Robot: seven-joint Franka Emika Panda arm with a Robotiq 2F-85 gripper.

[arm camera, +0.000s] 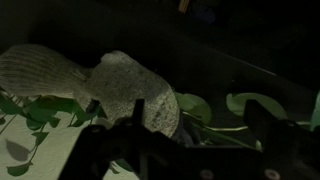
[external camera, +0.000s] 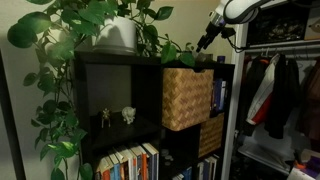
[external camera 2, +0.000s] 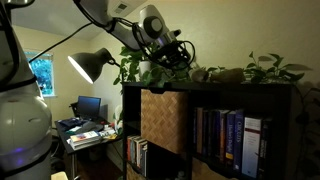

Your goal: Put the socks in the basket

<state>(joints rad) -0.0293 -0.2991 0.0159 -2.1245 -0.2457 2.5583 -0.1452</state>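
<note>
Socks: two pale knit socks (arm camera: 128, 88) lay next to each other on a dark top in the wrist view. They looked like they were touching, but it was too dim to be sure.
Leaves: green leaves (arm camera: 205, 105) were spread along the lower and right sides of the socks, and some were tucked under the edges.
Basket: the tan wicker basket (external camera: 187, 97) sat in an upper cubby of the shelf and pretty much filled it. Both exterior views showed it. No socks in it as far as I could see.
Gripper: the gripper (external camera: 203, 43) hung just above the shelf top, over the basket's cubby. Its jaws were spread wide with nothing between them.
Shelf: a black cubby shelf (external camera: 110, 60), with the basket's cubby near its right end in an exterior view.
Darker basket: a darker woven basket (external camera: 210, 135) sat one level down, beside and below the tan one.
Plant: a leafy plant in a white pot (external camera: 118, 35) stood on the shelf top, vines trailing down the side.
Books: rows of books (external camera 2: 225, 140) stood in the cubby just beside the basket.
Figurines: two small figurines (external camera: 128, 114) stood in an open cubby.
Lamp: a desk lamp (external camera 2: 90, 65) was lit off to one side, well apart from the shelf.
Clothes: clothes (external camera: 280, 90) hung on a rack next to the shelf.
</note>
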